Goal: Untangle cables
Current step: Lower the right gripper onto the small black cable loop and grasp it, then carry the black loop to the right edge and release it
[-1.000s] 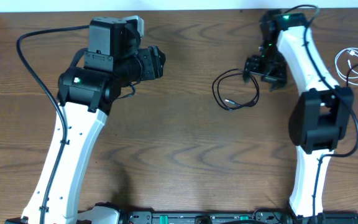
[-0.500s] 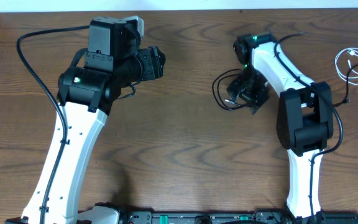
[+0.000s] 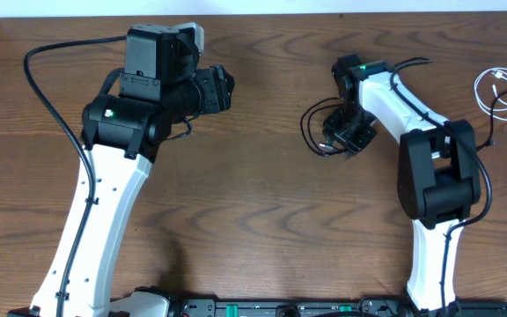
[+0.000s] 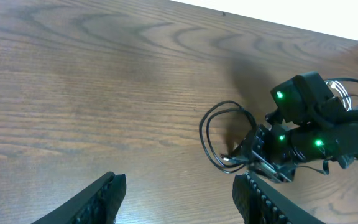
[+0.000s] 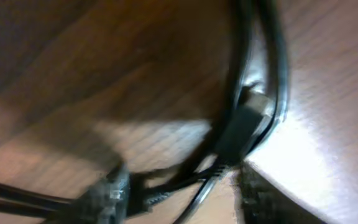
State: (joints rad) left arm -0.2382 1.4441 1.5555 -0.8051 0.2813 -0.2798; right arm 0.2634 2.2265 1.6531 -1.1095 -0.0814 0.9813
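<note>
The right arm (image 3: pixel 434 176) has swung in from the right and dropped; its gripper (image 3: pixel 340 136) now sits on the black cord's (image 3: pixel 304 128) right side instead of hanging just beyond it. Nothing else has stirred. The left arm (image 3: pixel 104 202) is exactly where it was.

Nearest me is bare table (image 3: pixel 262 229) between the two arm bases, with nothing lying in the way. Further in, the right gripper (image 5: pixel 185 193) is low over the wood with its fingers apart and astride the black cord (image 5: pixel 238 127). A small plug and a couple of strands run between them. From the wrist view it seems to have picked the spot where the strands bunch at the plug, which is the sensible place to take hold. I'd say it has not bitten yet, since wood shows between the fingertips. The rest of the coil lies flat to the gripper's left as a loose double loop.

Across the table and well apart, the left gripper (image 3: pixel 223 91) hangs above the wood, spread and holding nothing. Its wrist camera looks toward the black cord (image 4: pixel 202 134) and the right gripper (image 4: pixel 266 158). To my eye it is waiting to take the other end.

Farthest off, by the right edge, the white cord (image 3: pixel 478 86) lies in its own coil, clear of the black one and untouched. The right arm's thick black wire (image 3: pixel 491 132) trails close beside it and could drag it if the arm swings back.
</note>
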